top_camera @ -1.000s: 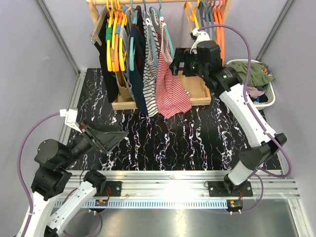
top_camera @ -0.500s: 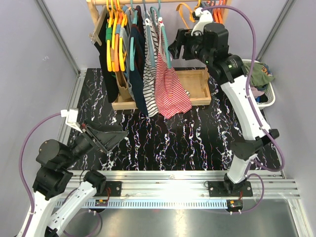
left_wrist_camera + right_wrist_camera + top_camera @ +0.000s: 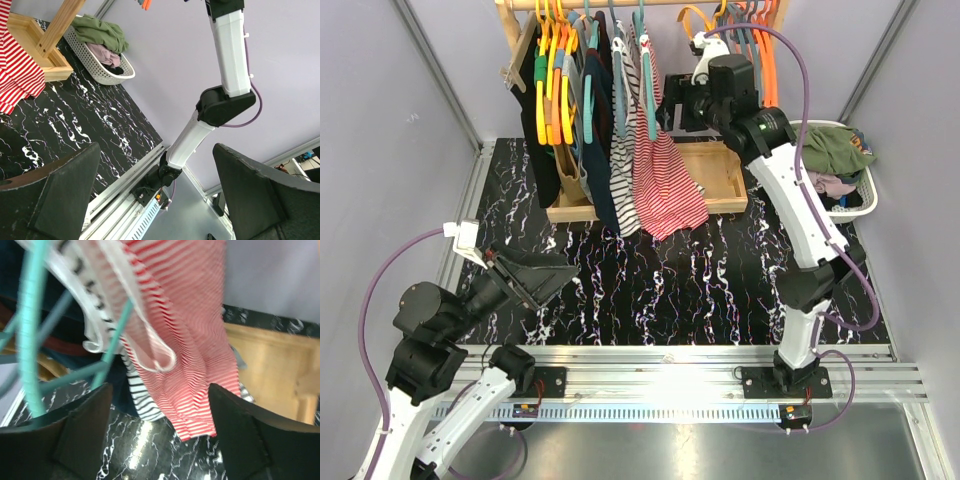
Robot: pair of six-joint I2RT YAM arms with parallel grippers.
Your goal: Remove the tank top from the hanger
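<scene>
Right wrist, tank top (image 3: 185,340) just beyond parted jaws

— What does the left end effector (image 3: 156,150) look like from here?
— Its dark fingers (image 3: 65,187) are spread wide, with nothing between them.
— And that white basket (image 3: 95,67)?
— It's on the black marbled worktop (image 3: 90,125), with a green garment (image 3: 97,30) heaped inside.
— Left of the basket?
— The wooden rack base (image 3: 30,37), with the red-striped tank top (image 3: 17,70) just beside it. The right arm (image 3: 227,60) rises to the basket's right.

right tool (image 3: 666,112) raised, closer to tank top (image 3: 665,185)
</scene>
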